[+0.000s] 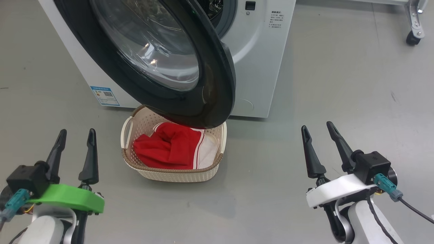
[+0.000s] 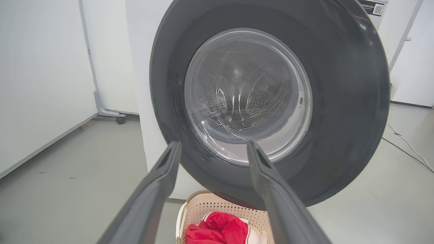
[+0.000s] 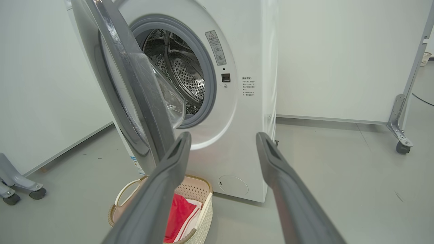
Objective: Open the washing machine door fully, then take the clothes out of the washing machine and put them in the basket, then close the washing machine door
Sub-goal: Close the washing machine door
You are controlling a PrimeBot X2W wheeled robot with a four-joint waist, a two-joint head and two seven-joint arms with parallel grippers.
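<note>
The smooth grey floor (image 1: 339, 84) carries a big white front-loading washing machine (image 1: 261, 51), standing flat on it. Just in front of the machine's base sits a small cream perforated plastic basket (image 1: 176, 174) with a brown woven-look rim. Well off to the right, a black caster wheel (image 1: 412, 39) of a grey metal frame rests on the floor. A thin dark cable (image 2: 407, 149) lies across it.

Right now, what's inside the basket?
Red clothes with white trim lie in the basket. Its floor is covered by them, and in the head view the washing machine door hides its far edge.
</note>
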